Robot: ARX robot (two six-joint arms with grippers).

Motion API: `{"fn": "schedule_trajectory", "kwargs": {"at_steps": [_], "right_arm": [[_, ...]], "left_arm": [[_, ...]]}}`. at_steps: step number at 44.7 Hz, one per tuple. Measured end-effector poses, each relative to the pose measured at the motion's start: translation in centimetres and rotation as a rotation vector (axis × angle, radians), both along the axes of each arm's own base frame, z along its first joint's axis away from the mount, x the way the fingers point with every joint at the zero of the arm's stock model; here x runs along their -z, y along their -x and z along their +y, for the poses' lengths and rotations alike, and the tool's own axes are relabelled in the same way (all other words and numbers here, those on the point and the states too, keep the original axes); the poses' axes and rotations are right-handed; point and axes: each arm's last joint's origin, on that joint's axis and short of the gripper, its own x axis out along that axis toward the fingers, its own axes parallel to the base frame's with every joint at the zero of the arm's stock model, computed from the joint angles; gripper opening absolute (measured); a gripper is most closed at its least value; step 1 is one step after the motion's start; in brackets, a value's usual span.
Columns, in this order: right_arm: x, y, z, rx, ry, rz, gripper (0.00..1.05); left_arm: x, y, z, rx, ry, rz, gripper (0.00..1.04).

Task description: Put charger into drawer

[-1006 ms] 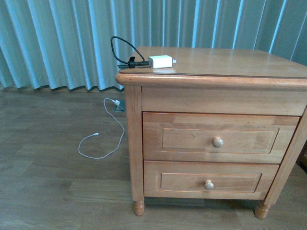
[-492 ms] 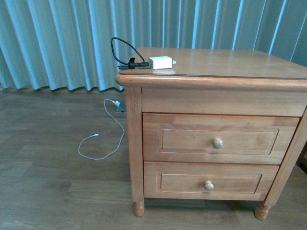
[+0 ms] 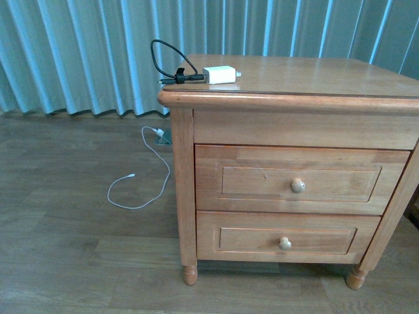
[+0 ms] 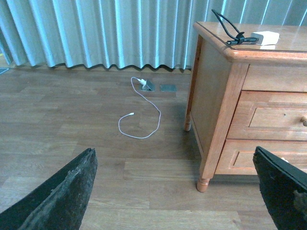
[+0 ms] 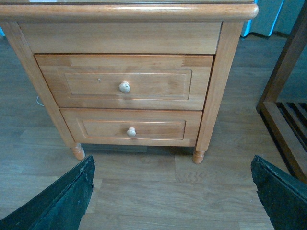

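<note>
The charger (image 3: 220,74), a small white block with a looped black cable (image 3: 165,61), lies on the nightstand top near its front left corner; it also shows in the left wrist view (image 4: 266,37). The drawer (image 3: 301,179) is the taller upper one with a round pale knob (image 3: 298,186), and it is closed; it also shows in the right wrist view (image 5: 125,82). My left gripper (image 4: 177,191) is open, low over the floor to the left of the nightstand. My right gripper (image 5: 172,191) is open, low over the floor in front of the drawers. Neither arm shows in the front view.
A shorter lower drawer (image 3: 285,232) with a smaller knob is closed. A thin white cable (image 3: 141,180) lies on the wood floor left of the nightstand, plugged in near the curtain (image 3: 78,52). A dark wooden frame (image 5: 283,96) stands to the nightstand's right.
The front view has shifted a little: the nightstand now sits slightly higher in the picture. The charger and both drawers have not moved.
</note>
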Motion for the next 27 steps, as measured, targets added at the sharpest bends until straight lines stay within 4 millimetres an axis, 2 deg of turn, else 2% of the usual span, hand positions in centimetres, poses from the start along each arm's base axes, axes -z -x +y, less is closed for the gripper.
{"fn": "schedule_trajectory", "kwargs": {"at_steps": [10,14,27], "right_arm": [[-0.8,-4.0,1.0,-0.017,0.010,0.021,0.96],[-0.3,-5.9,1.6,-0.018,0.019,0.050,0.96],[0.0,-10.3,3.4,-0.037,0.039,0.065,0.96]], "left_arm": [[0.0,0.0,0.0,0.000,0.000,0.000,0.99],[0.0,0.0,0.0,0.000,0.000,0.000,0.99],[0.0,0.0,0.0,0.000,0.000,0.000,0.99]]}}
